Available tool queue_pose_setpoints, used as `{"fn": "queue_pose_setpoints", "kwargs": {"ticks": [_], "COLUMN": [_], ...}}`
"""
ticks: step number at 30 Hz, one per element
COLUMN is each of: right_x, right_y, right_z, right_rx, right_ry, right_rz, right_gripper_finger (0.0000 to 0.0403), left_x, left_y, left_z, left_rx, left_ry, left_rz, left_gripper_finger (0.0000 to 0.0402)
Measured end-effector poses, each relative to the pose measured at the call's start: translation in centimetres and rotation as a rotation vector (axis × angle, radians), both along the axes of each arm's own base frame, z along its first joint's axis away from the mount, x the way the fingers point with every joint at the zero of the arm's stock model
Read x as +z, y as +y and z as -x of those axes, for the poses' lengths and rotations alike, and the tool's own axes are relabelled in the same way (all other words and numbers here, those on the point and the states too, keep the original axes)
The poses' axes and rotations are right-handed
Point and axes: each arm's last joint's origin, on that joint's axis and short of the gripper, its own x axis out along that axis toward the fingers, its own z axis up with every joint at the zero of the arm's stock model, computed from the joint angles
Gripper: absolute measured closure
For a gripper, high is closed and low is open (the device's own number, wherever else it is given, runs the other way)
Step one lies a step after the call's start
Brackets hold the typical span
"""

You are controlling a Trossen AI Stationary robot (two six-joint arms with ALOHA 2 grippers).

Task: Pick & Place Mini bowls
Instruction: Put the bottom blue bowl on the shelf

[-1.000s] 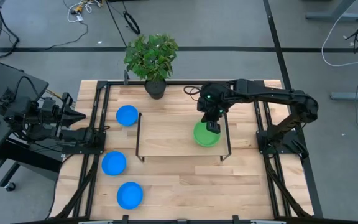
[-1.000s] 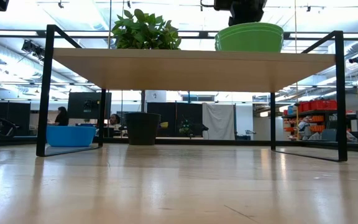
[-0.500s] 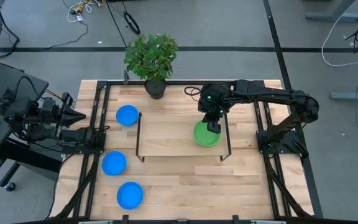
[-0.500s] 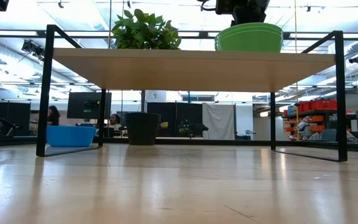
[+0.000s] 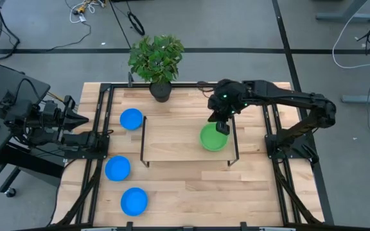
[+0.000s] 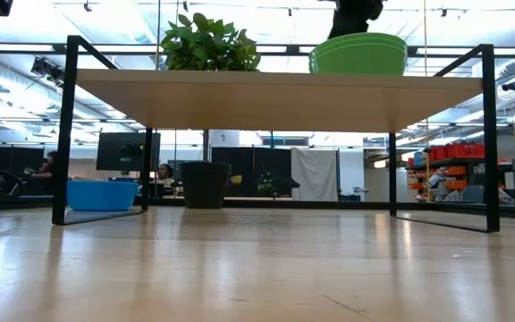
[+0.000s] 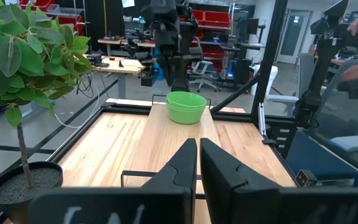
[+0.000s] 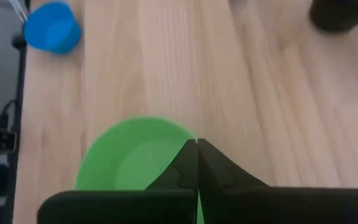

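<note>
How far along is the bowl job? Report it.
Done: the green bowls, apparently stacked, sit on the raised shelf. In hand: nothing; the right end effector is shut and empty above their rim. Left: three blue bowls on the table. The left end effector waits shut at the left edge.

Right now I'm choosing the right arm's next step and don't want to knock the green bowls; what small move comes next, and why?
Probably lift the right gripper straight up: its fingers are shut, holding nothing, above the green bowls on the shelf.
</note>
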Motion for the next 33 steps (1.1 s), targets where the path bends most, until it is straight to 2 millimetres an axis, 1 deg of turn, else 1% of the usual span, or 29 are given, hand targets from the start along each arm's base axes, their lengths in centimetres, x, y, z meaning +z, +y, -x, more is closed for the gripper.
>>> {"fn": "queue_pose_setpoints", "kwargs": {"ticks": [7, 11, 14, 18, 23, 29, 33], "right_x": [2.4, 3.7, 4.5, 5.6, 6.9, 7.8, 8.9], "right_y": [-0.1, -0.1, 0.0, 0.3, 0.7, 1.2, 1.5], "right_z": [1.0, 1.3, 1.9, 3.3, 5.6, 8.2, 9.9], "right_rx": [-0.077, -0.089, -0.084, -0.085, -0.096, -0.143, -0.159], "right_ry": [-0.162, -0.261, -0.317, -0.36, -0.401, -0.405, -0.38], "right_rz": [0.1, 0.127, 0.143, 0.149, 0.145, 0.087, 0.069], "right_gripper_finger": [0.0403, 0.0403, 0.0403, 0.0403, 0.0403, 0.0403, 0.0403], "left_x": [0.0, 0.0, 0.0, 0.0, 0.0, 0.0, 0.0], "left_y": [0.0, 0.0, 0.0, 0.0, 0.0, 0.0, 0.0], "left_z": [0.0, 0.0, 0.0, 0.0, 0.0, 0.0, 0.0], "left_rx": [0.001, 0.001, 0.0, 0.0, 0.0, 0.001, 0.0], "left_ry": [0.0, 0.0, 0.0, 0.001, 0.0, 0.0, 0.0], "left_rz": [0.0, 0.0, 0.0, 0.0, 0.0, 0.0, 0.0], "left_gripper_finger": [0.0378, 0.0378, 0.0378, 0.0378, 0.0378, 0.0378, 0.0378]}}
